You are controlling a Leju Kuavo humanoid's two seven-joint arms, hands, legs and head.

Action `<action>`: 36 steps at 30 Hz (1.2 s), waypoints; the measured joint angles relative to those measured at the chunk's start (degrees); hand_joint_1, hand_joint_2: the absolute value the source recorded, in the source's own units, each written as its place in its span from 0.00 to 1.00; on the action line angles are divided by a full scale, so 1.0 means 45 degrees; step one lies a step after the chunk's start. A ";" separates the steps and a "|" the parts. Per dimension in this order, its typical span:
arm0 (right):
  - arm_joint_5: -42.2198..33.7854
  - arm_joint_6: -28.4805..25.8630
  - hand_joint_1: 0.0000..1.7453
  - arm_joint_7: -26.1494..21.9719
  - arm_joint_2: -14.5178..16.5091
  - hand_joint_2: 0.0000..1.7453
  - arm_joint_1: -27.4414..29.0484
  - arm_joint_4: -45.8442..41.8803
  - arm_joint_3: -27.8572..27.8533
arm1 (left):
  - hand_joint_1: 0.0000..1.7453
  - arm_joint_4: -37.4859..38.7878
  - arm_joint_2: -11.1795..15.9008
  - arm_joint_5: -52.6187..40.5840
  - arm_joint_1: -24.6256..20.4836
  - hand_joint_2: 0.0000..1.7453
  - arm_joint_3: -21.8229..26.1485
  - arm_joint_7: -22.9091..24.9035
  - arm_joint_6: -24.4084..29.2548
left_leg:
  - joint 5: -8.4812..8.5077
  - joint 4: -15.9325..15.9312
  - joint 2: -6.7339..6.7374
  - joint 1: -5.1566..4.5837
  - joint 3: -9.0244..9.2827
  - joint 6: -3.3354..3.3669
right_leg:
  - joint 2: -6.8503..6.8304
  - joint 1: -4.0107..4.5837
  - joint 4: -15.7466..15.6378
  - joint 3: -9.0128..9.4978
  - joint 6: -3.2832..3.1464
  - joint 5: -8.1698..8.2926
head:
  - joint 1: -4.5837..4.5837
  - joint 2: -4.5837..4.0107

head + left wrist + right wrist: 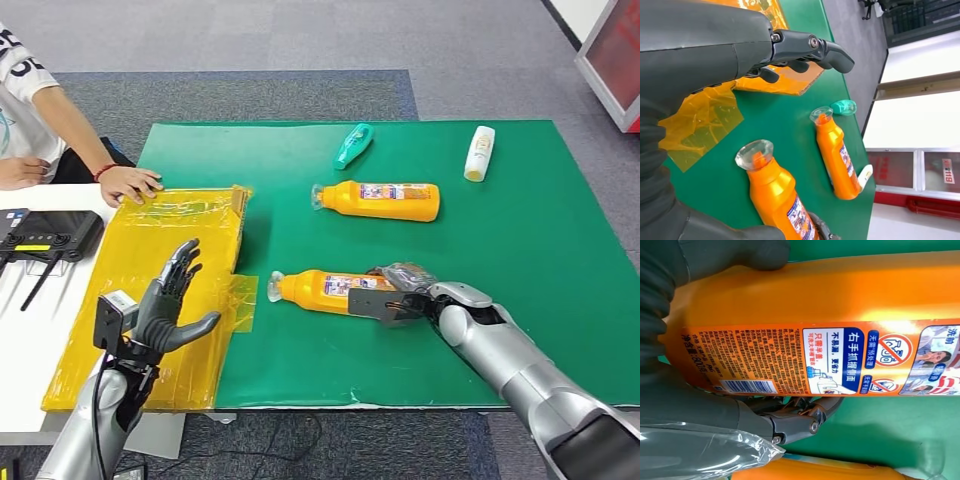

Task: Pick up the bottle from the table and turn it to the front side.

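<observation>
Fingers [798, 422] of right robot hand [396, 300] grip bottle [332, 291] — wrapped.

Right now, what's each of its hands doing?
Left hand: open, fingers spread, holding nothing.
Right hand: closed around the near orange bottle lying on the green mat.

Orange bottle [332, 291] with a clear cap is lying on its side on the green mat, cap pointing toward the yellow sheet; its base end is sitting within the right hand's grip, printed label [821, 360] facing the wrist camera.
</observation>
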 joint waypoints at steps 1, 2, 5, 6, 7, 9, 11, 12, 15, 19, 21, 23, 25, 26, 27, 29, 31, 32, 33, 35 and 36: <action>-0.0107 0.0009 1.00 -0.0106 -0.0005 1.00 0.0015 0.0004 -0.0011 | 0.00 0.0000 0.0000 0.0005 -0.0008 1.00 0.0000 0.0000 -0.0010 | 0.0000 0.0000 0.0000 0.0000 0.0000 0.0000 | 0.0000 0.0000 0.0000 -0.0001 0.0000 0.0000 | 0.0000 0.0000; -0.0323 0.0043 1.00 -0.0333 -0.0023 1.00 0.0051 0.0006 -0.0045 | 0.00 0.0001 0.0000 0.0021 -0.0020 1.00 -0.0002 -0.0001 -0.0030 | 0.0000 0.0000 0.0000 0.0000 0.0000 0.0000 | 0.0000 0.0000 0.0000 -0.0002 0.0000 0.0000 | -0.0001 0.0000; -0.1799 0.0313 1.00 -0.1907 -0.0272 1.00 0.0426 -0.0043 -0.0370 | 0.00 0.0022 0.0012 0.0138 -0.0105 1.00 -0.0010 -0.0096 -0.0159 | 0.0000 0.0001 -0.0011 0.0000 -0.0007 0.0001 | -0.0008 0.0000 -0.0001 -0.0004 0.0005 -0.0004 | -0.0001 0.0000; -0.2392 0.0392 1.00 -0.2549 -0.0411 1.00 0.0652 -0.0111 -0.0554 | 0.00 0.0036 0.0029 0.0193 -0.0146 1.00 -0.0012 -0.0155 -0.0204 | -0.0001 0.0001 -0.0017 0.0000 -0.0013 0.0003 | -0.0013 -0.0001 -0.0001 -0.0005 0.0008 -0.0006 | 0.0000 0.0000; -0.2898 0.0439 1.00 -0.3102 -0.0560 1.00 0.0901 -0.0198 -0.0764 | 0.00 0.0057 0.0053 0.0249 -0.0181 1.00 -0.0016 -0.0213 -0.0235 | -0.0003 0.0001 -0.0022 0.0000 -0.0019 0.0006 | -0.0018 -0.0001 -0.0001 -0.0005 0.0010 -0.0007 | -0.0001 0.0000; -0.3631 0.0499 1.00 -0.3880 -0.0821 1.00 0.1387 -0.0392 -0.1214 | 0.00 0.0103 0.0108 0.0334 -0.0222 1.00 -0.0028 -0.0303 -0.0263 | -0.0009 0.0001 -0.0025 0.0000 -0.0027 0.0012 | -0.0022 -0.0002 -0.0001 -0.0007 0.0015 -0.0011 | 0.0000 0.0000; -0.4101 0.0571 1.00 -0.4345 -0.1031 1.00 0.1788 -0.0562 -0.1655 | 0.00 0.0148 0.0163 0.0407 -0.0228 1.00 -0.0041 -0.0374 -0.0265 | -0.0012 0.0001 -0.0024 -0.0001 -0.0031 0.0015 | -0.0022 -0.0003 -0.0001 -0.0009 0.0019 -0.0014 | 0.0002 0.0000; -0.4239 0.0595 1.00 -0.4480 -0.1117 1.00 0.1952 -0.0635 -0.1853 | 0.00 0.0167 0.0187 0.0435 -0.0229 1.00 -0.0049 -0.0399 -0.0264 | -0.0015 0.0001 -0.0024 -0.0003 -0.0032 0.0017 | -0.0022 -0.0005 -0.0001 -0.0010 0.0020 -0.0015 | 0.0002 0.0000; -0.4506 0.0708 1.00 -0.4740 -0.1285 1.00 0.2307 -0.0776 -0.2292 | 0.00 0.0212 0.0228 0.0461 -0.0236 1.00 -0.0083 -0.0446 -0.0262 | -0.0020 0.0001 -0.0023 -0.0009 -0.0035 0.0021 | -0.0021 -0.0012 -0.0002 -0.0016 0.0021 -0.0015 | 0.0001 0.0000; -0.5318 0.1107 1.00 -0.5714 -0.1344 1.00 0.2789 -0.0877 -0.2950 | 0.00 0.0271 0.0267 0.0537 -0.0248 1.00 -0.0141 -0.0546 -0.0250 | -0.0020 0.0001 -0.0020 -0.0010 -0.0036 0.0021 | -0.0020 -0.0013 -0.0002 -0.0022 0.0021 -0.0016 | -0.0002 0.0000; -0.5640 0.1253 1.00 -0.6177 -0.1326 1.00 0.3057 -0.0933 -0.3331 | 0.00 0.0300 0.0276 0.0565 -0.0256 1.00 -0.0155 -0.0586 -0.0239 | -0.0020 0.0000 -0.0020 -0.0009 -0.0039 0.0021 | -0.0020 -0.0012 -0.0002 -0.0024 0.0021 -0.0017 | -0.0004 0.0000; -0.5790 0.1336 1.00 -0.6402 -0.1294 1.00 0.3260 -0.0984 -0.3658 | 0.00 0.0322 0.0277 0.0572 -0.0260 1.00 -0.0165 -0.0607 -0.0233 | -0.0020 0.0000 -0.0021 -0.0008 -0.0043 0.0021 | -0.0021 -0.0012 -0.0002 -0.0025 0.0022 -0.0018 | -0.0002 0.0000; -0.5820 0.1360 1.00 -0.6458 -0.1277 1.00 0.3386 -0.1009 -0.3897 | 0.00 0.0335 0.0277 0.0574 -0.0261 1.00 -0.0170 -0.0613 -0.0232 | -0.0019 0.0000 -0.0021 -0.0009 -0.0046 0.0022 | -0.0021 -0.0012 -0.0002 -0.0024 0.0023 -0.0019 | 0.0000 0.0000; -0.5842 0.1377 1.00 -0.6473 -0.1273 1.00 0.3430 -0.1019 -0.3986 | 0.00 0.0342 0.0278 0.0576 -0.0264 1.00 -0.0172 -0.0613 -0.0232 | -0.0019 0.0000 -0.0021 -0.0010 -0.0047 0.0022 | -0.0021 -0.0013 -0.0002 -0.0024 0.0023 -0.0018 | 0.0000 0.0000; -0.5899 0.1430 1.00 -0.6514 -0.1260 1.00 0.3475 -0.1036 -0.4074 | 0.00 0.0349 0.0279 0.0579 -0.0268 1.00 -0.0174 -0.0613 -0.0232 | -0.0019 0.0000 -0.0021 -0.0011 -0.0047 0.0023 | -0.0021 -0.0015 -0.0002 -0.0024 0.0023 -0.0018 | 0.0000 0.0000; -0.6215 0.1711 1.00 -0.6728 -0.1186 1.00 0.3597 -0.1097 -0.4289 | 0.00 0.0358 0.0282 0.0595 -0.0277 1.00 -0.0183 -0.0613 -0.0231 | -0.0018 0.0001 -0.0022 -0.0013 -0.0049 0.0025 | -0.0023 -0.0018 -0.0002 -0.0023 0.0024 -0.0018 | 0.0001 0.0000; -0.6781 0.2185 1.00 -0.7093 -0.0983 1.00 0.3790 -0.1224 -0.4634 | 0.00 0.0359 0.0282 0.0622 -0.0278 1.00 -0.0199 -0.0613 -0.0228 | -0.0017 0.0001 -0.0023 -0.0013 -0.0050 0.0025 | -0.0023 -0.0018 -0.0002 -0.0024 0.0024 -0.0018 | 0.0001 0.0000; -0.7093 0.2445 1.00 -0.7271 -0.0835 1.00 0.3896 -0.1303 -0.4848 | 0.00 0.0359 0.0282 0.0639 -0.0278 1.00 -0.0209 -0.0613 -0.0227 | -0.0017 0.0000 -0.0022 -0.0013 -0.0050 0.0024 | -0.0022 -0.0017 -0.0002 -0.0027 0.0024 -0.0018 | 0.0000 0.0000; -0.7386 0.2711 1.00 -0.7410 -0.0658 1.00 0.4001 -0.1389 -0.5066 | 0.00 0.0359 0.0282 0.0656 -0.0278 1.00 -0.0221 -0.0613 -0.0227 | -0.0017 0.0000 -0.0020 -0.0012 -0.0049 0.0023 | -0.0021 -0.0017 -0.0001 -0.0029 0.0023 -0.0018 | -0.0001 0.0000; -0.7938 0.3300 1.00 -0.7617 -0.0264 1.00 0.4207 -0.1554 -0.5489 | 0.00 0.0359 0.0282 0.0681 -0.0277 1.00 -0.0261 -0.0613 -0.0227 | -0.0017 0.0000 -0.0019 -0.0010 -0.0050 0.0021 | -0.0021 -0.0014 -0.0001 -0.0035 0.0022 -0.0019 | -0.0001 0.0000; -0.8230 0.3641 1.00 -0.7703 -0.0042 1.00 0.4316 -0.1651 -0.5695 | 0.00 0.0359 0.0282 0.0689 -0.0276 1.00 -0.0291 -0.0611 -0.0226 | -0.0017 0.0000 -0.0019 -0.0009 -0.0051 0.0020 | -0.0021 -0.0012 -0.0001 -0.0036 0.0021 -0.0020 | 0.0000 0.0000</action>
